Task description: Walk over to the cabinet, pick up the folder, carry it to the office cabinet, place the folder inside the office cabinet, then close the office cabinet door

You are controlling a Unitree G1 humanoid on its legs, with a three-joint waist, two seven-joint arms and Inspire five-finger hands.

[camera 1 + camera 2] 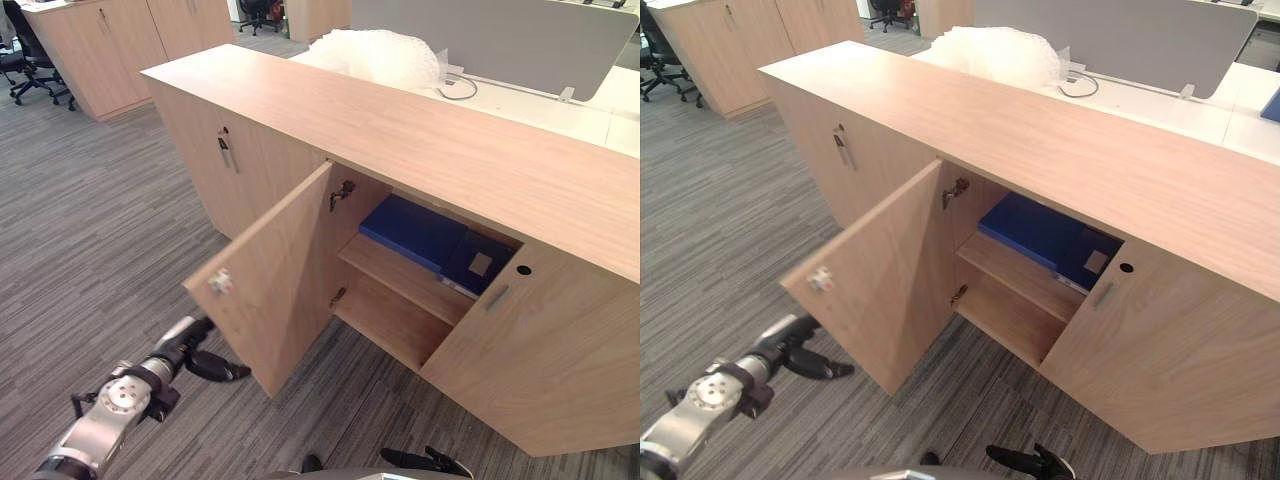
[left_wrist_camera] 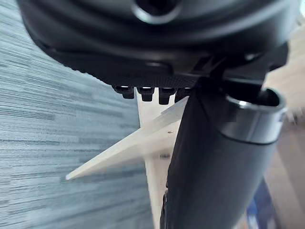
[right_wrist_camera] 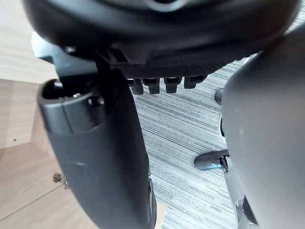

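A long, low wooden office cabinet point(image 1: 420, 130) stands on grey striped carpet point(image 1: 90, 220) in an open-plan office, its middle door point(image 1: 275, 290) swung wide toward the near left. The blue folder point(image 1: 415, 232) lies flat on the upper shelf point(image 1: 400, 275) inside, and the neighbouring door point(image 1: 545, 350) on the right is shut. The robot's left hand point(image 1: 195, 342) sits low at the open door's free edge, below its metal handle point(image 1: 220, 282); whether it grips anything cannot be told. The right hand point(image 1: 430, 462) hangs near the bottom of the scene, relaxed and empty. Bubble wrap point(image 1: 375, 55) rests on a white desk point(image 1: 540, 105) beyond the cabinet top, before a grey screen point(image 1: 480, 35). Bare carpet stretches left toward more cabinets point(image 1: 90, 40) and a black office chair point(image 1: 25, 60).
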